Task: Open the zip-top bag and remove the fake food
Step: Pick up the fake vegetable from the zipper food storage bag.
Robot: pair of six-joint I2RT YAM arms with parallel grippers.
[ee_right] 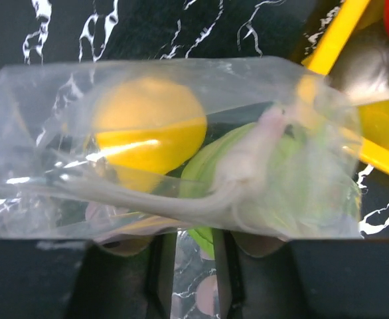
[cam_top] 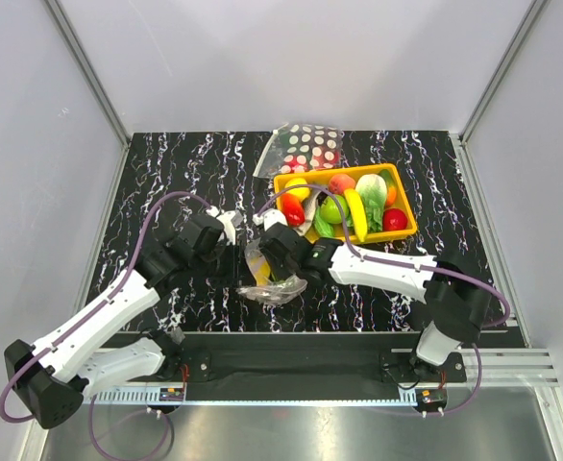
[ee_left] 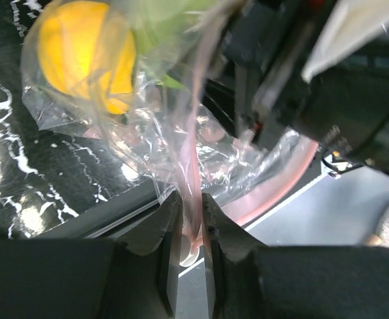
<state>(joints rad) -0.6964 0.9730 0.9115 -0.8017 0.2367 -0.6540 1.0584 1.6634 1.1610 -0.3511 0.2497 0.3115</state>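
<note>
Top external view, and both arms have met at the centre of the table point(cam_top: 166, 173). The bag point(cam_top: 270, 280) hangs between them, sagging toward 6 o'clock. The left gripper point(cam_top: 232, 227) sits at its 10 o'clock and the right gripper point(cam_top: 265, 238) just above it at 12, the two nearly touching. Neither arm is nearer; both are right on it.

Over to the left wrist: the left gripper point(ee_left: 189, 203) has its jaws almost closed, pinching the pink zip strip point(ee_left: 191, 153). That strip runs straight away from the jaws toward 12 o'clock. A yellow fruit point(ee_left: 81, 50) shows through the film at 10 o'clock.

Right wrist now: the right gripper point(ee_right: 193, 246) has its jaws only narrowly apart, and clear film passes between them, but the jaws are opening and the film is loose, not pinched. The yellow fruit point(ee_right: 148, 126) and a green piece point(ee_right: 261, 166) sit inside, right above the fingers.

The toy food is not out yet. By my reading, the next move is for the right gripper to open further and take a new grip on the bag. Off at 2 o'clock waits the yellow tray point(cam_top: 405, 200), with a spotted bag point(cam_top: 308, 146) beyond it.
</note>
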